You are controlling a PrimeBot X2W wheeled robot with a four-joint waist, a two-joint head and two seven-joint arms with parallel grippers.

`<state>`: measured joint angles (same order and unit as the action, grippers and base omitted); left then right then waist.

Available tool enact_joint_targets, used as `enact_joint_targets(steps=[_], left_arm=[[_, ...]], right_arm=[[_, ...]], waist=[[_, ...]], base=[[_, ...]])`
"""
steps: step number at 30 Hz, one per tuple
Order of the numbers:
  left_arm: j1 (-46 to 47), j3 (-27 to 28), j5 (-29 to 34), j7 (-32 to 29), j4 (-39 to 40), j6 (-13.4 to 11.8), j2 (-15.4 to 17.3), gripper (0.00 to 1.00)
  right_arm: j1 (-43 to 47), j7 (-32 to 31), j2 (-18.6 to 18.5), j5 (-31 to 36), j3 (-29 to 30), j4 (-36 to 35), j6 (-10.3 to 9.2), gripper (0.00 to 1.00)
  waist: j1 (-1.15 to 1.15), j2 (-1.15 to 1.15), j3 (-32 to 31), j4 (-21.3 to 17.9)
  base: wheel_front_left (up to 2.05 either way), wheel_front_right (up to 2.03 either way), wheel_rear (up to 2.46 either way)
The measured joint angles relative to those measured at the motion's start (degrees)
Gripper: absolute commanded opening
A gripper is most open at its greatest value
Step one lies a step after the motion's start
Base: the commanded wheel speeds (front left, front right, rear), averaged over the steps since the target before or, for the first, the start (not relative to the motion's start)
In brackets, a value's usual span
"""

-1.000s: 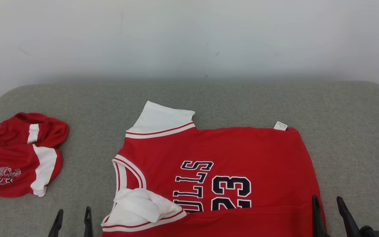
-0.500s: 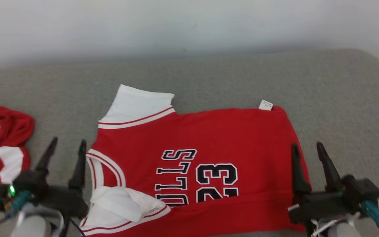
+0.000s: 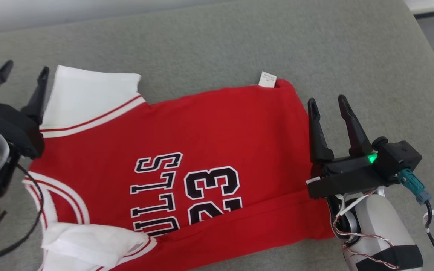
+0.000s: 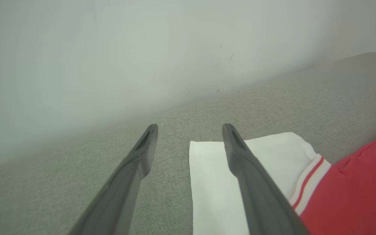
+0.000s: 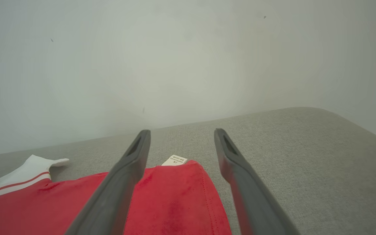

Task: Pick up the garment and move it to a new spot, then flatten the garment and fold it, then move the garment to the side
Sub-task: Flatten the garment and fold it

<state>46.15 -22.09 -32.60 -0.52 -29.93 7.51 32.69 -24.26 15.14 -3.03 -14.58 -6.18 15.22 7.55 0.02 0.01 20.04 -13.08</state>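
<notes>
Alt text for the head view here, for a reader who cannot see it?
A red jersey lies spread on a grey padded surface. The open left gripper is at its far white sleeve; the open right gripper is at the opposite edge.

Jersey [image 3: 217, 128] near edge cut by frame bottom. Folded-up strip left of R gripper [image 3: 326, 99] hides bottom of "23" + 1st letter. Tag [image 3: 267, 79] ahead-left of R tips: print too small to read. L gripper [image 3: 26, 67] body cut by frame edge; its inner finger covers part of white sleeve [image 4: 273, 153], wrist view.
</notes>
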Motion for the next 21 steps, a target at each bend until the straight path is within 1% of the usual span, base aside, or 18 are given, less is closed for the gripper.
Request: enact_joint_targets(steps=[3,6,9,16,21], left_arm=[[3.08,-3.00,-3.07,-2.08,-2.09,0.00,1.83,1.00],[5.13,-5.54,-5.33,-2.98,-4.76,0.00,2.77,1.00],[6.93,-7.42,-6.47,-3.42,-7.32,0.00,3.94,1.00],[10.68,-9.76,-8.21,-3.10,-12.10,0.00,4.94,1.00],[12.73,-10.91,-10.53,-3.23,-14.48,0.00,4.71,1.00]], right_arm=[[-1.10,0.00,0.04,-0.51,-0.82,0.36,0.00,1.00],[-1.59,0.00,0.03,-0.66,-1.48,0.66,0.00,1.00],[-1.64,0.00,0.02,-1.05,-2.07,0.92,0.00,1.00],[-2.69,0.00,0.04,-1.56,-2.32,1.03,0.00,1.00],[-2.69,0.00,0.04,-1.63,-2.34,1.22,0.00,1.00]], waist=[[0.00,0.00,2.20,-1.68],[-0.01,0.00,3.96,-3.26],[-0.01,0.00,5.39,-4.61],[-0.01,0.00,8.03,-6.52],[-0.02,0.00,9.01,-7.17]], base=[[0.00,0.00,0.00],[0.00,0.00,0.00],[0.00,0.00,0.00],[0.00,0.00,0.00],[0.00,0.00,0.00]])
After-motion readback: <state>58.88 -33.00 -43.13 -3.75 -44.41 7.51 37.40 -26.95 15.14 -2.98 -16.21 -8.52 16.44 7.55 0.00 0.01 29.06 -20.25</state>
